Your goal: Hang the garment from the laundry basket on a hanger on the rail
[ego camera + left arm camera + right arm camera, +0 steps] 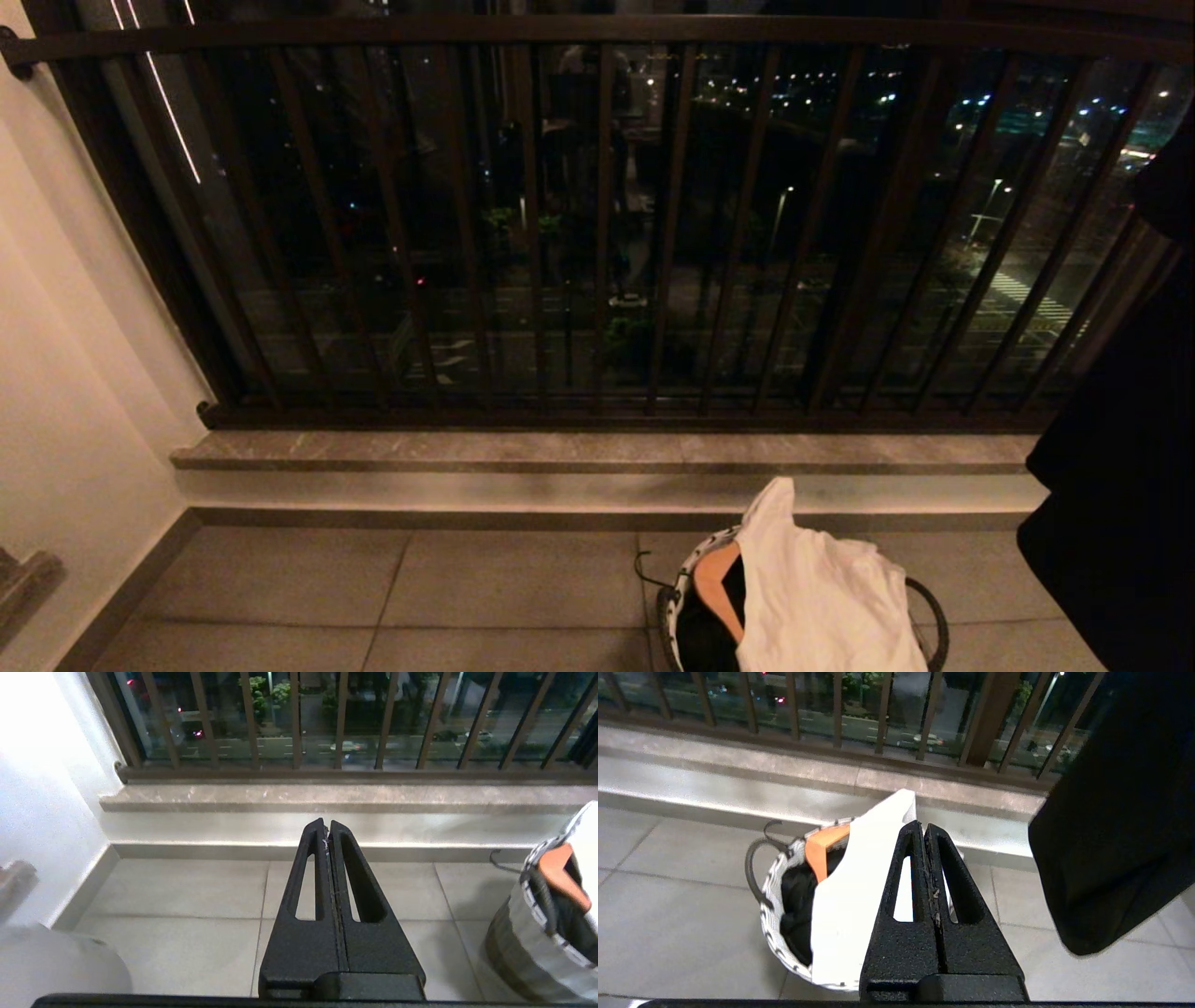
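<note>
The laundry basket stands on the tiled floor at the lower right of the head view, white with a black zigzag rim and a dark loop handle. A white garment is draped over it, beside an orange-brown hanger and dark cloth inside. In the right wrist view my right gripper is shut and empty, above the basket and the garment. My left gripper is also shut and empty over bare floor, with the basket off to its side. No clothes rail is in view.
A dark brown window railing with vertical bars spans the back above a stone sill. A white wall closes the left side. A black cloth hangs at the right edge, close to the basket.
</note>
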Controlling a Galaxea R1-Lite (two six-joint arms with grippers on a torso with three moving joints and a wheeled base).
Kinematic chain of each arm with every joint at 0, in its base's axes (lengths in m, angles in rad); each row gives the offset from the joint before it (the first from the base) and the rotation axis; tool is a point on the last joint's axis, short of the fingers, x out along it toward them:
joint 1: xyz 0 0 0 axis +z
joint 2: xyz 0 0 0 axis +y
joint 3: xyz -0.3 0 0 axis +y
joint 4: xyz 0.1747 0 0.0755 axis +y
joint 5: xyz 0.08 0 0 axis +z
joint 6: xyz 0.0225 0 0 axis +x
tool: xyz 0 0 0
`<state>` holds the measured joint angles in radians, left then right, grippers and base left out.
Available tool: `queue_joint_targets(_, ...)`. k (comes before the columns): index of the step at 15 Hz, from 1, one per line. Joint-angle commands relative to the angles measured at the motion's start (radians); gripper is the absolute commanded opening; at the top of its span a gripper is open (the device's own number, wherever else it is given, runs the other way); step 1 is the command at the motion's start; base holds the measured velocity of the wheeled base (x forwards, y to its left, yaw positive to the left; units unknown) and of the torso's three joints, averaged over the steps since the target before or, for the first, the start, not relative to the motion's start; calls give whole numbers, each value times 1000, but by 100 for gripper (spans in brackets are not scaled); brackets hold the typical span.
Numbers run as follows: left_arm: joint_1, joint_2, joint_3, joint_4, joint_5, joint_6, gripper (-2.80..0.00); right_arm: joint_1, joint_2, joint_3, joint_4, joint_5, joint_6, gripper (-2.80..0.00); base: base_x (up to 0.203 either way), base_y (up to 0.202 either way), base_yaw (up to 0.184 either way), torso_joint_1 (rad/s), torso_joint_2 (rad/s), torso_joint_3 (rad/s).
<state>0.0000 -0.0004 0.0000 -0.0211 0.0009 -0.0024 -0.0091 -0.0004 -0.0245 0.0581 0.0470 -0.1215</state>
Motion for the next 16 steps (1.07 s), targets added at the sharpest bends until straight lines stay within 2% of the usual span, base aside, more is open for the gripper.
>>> queue_joint_targets(1,0,0,8,0,0,-1,-280,0,0,0,0,1,-1,-280,0,0,0,-76,449,363)
queue_joint_targets(7,0,0,8,-2,0,0,-280,0,2,0,0,1,-3,-280,0,0,0,-28,424,395)
queue_joint_targets(12,0,0,8,-2,-1,-1,-280,0,2,0,0,1,-5,-280,0,0,0,2,75,82)
queue_joint_targets(16,0,0,8,-2,1,-2,-280,0,1,0,0,1,-7,-280,0,0,0,5,41,-97)
